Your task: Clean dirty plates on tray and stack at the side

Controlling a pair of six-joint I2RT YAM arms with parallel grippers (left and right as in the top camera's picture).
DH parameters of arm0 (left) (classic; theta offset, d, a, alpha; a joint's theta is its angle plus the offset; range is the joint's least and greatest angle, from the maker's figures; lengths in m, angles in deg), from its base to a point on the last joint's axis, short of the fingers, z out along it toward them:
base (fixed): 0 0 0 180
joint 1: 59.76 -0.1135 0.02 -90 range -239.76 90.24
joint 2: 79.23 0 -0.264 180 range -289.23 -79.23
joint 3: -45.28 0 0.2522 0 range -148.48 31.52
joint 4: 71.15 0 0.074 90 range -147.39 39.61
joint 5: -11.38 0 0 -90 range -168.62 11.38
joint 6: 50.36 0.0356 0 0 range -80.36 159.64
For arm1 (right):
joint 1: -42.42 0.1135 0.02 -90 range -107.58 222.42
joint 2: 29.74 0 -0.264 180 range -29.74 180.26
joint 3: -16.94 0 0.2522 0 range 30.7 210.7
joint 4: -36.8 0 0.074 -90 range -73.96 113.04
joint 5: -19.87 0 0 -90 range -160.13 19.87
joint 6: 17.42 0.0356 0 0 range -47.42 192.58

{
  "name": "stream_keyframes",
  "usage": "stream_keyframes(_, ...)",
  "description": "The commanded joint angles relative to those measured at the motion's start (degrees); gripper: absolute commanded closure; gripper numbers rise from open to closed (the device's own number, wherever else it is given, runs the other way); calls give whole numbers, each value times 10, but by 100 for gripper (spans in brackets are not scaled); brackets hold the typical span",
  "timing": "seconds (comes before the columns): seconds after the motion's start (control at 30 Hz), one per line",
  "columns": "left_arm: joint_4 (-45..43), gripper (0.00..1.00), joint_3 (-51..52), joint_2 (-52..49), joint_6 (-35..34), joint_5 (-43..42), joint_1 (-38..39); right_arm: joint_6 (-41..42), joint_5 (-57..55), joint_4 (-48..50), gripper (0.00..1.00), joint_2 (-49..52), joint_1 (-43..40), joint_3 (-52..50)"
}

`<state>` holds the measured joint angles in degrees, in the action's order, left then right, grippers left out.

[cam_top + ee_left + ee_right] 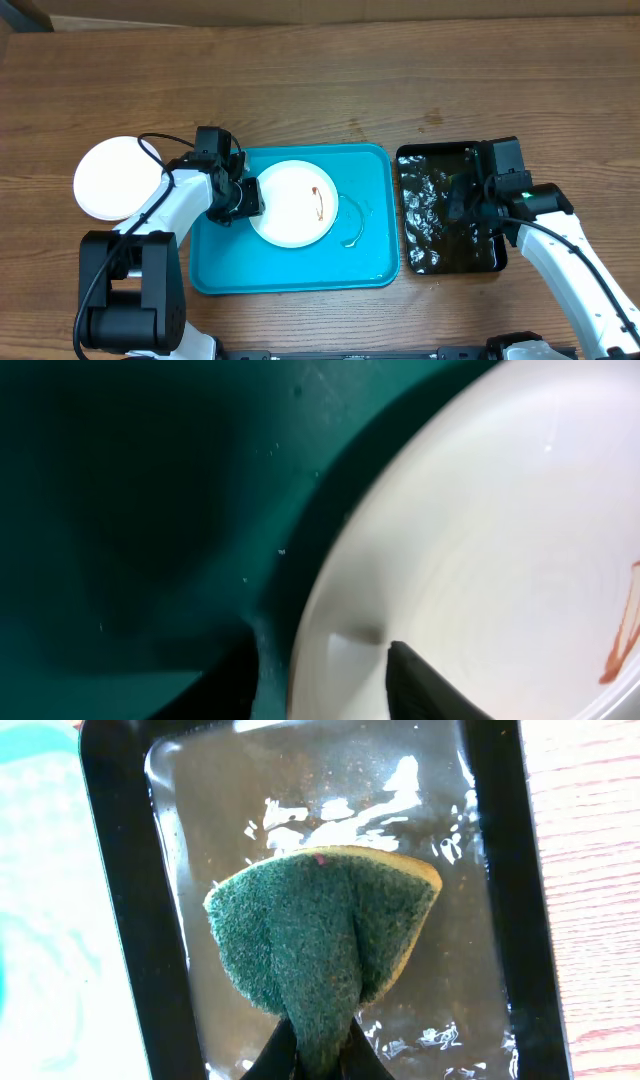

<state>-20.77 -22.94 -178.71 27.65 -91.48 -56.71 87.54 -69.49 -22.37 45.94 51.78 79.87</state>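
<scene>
— What is in front of you, biggest first?

— The wooden table. The turquoise tray lies in the middle of it. A black tray, wet and glossy, sits just beside it on my right.

— And the plates?

— One white plate lies inside the turquoise tray, midway between its left and right ends, with a reddish-brown smear right of its centre. A second plate, plain white, rests on the table beyond the tray's left end.

— Your jaws?

— My left gripper is at the left rim of the plate in the tray. One finger lies over that rim, but I am not pinching it yet. My right gripper is over the black tray, jaws pressed together on a green sponge, which folds between them.
</scene>
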Motion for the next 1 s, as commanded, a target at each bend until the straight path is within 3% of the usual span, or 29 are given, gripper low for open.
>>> stream_keyframes(0.0, -5, 75, 22, -25, 2, 27, 4, 0, 16, 3, 96, -1, -1, 7)
stream_keyframes(0.1, -5, 93, 22, -25, 2, 27, 4, 0, 16, -2, 96, -1, -1, 7)
stream_keyframes(0.13, -5, 96, 22, -25, 2, 27, 4, 0, 16, -4, 96, -1, -1, 7)
stream_keyframes(0.37, 0, 96, 22, -25, 2, 14, 4, 2, 14, -11, 96, -5, -1, 4)
stream_keyframes(0.5, 7, 96, 22, -25, 2, 8, 4, 48, 15, -43, 96, -28, -1, 36)
stream_keyframes(0.73, 9, 96, 22, -25, 2, -22, 4, 22, 28, -49, 96, -28, -1, 46)
stream_keyframes(0.83, 10, 96, 22, -25, 2, -22, 4, -33, 92, -41, 96, -27, -1, 57)
stream_keyframes(0.97, 10, 96, 22, -25, 2, -22, 8, -46, 175, -42, 96, -27, 1, 110)
